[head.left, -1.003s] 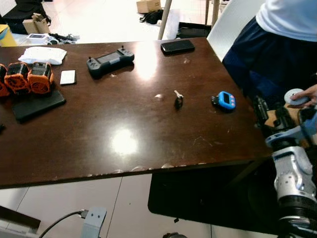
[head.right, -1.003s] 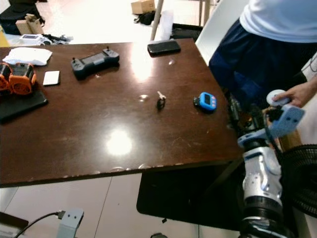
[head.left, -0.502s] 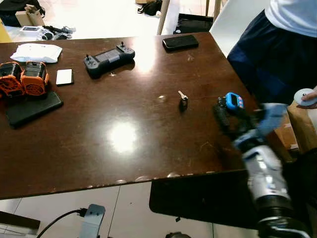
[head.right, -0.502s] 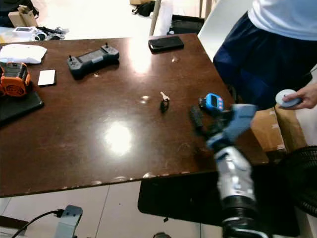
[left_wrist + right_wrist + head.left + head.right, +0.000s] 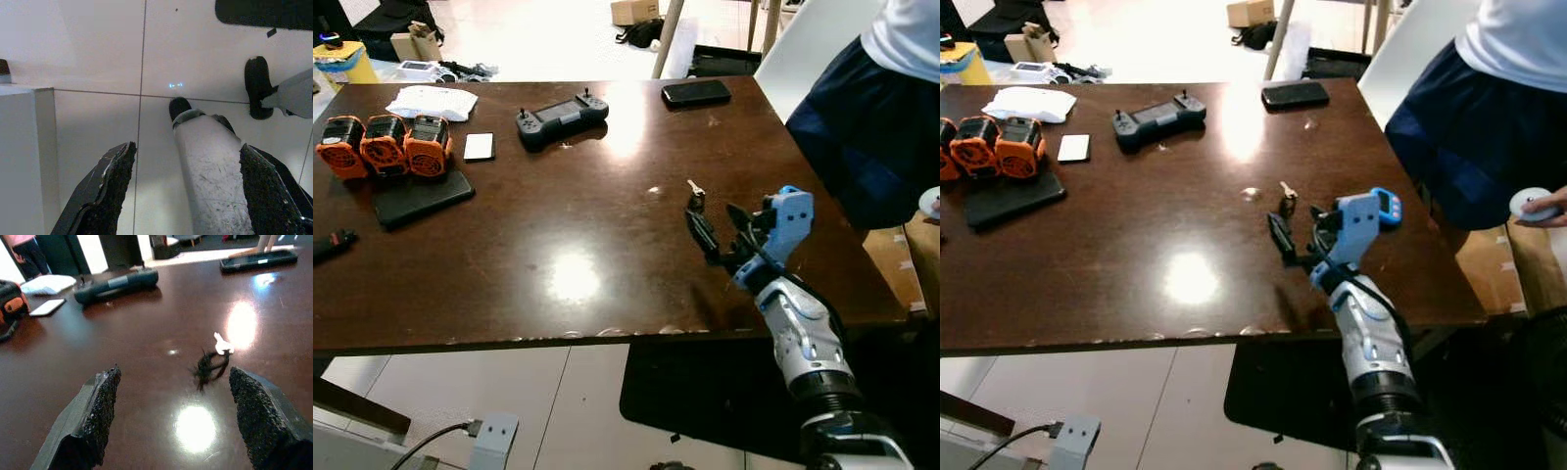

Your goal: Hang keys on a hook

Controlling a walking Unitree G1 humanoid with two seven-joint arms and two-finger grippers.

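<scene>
- Hovering low over the table (image 5: 509, 255), right gripper (image 5: 722, 227) has fingers spread apart, holding nothing.
- Keys (image 5: 694, 195) lie on the table just beyond its fingertips, untouched.
- Left gripper (image 5: 186, 191) hangs open above floor tiles.

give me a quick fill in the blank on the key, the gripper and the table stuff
1. The right gripper has its jaws ____ with nothing between them.
2. The key lies on the dark ____ table.
3. Three ____ packs sit side by side near the table's far left edge.
4. The game controller lies next to a white ____.

Missing words: open; brown; orange; card
</scene>
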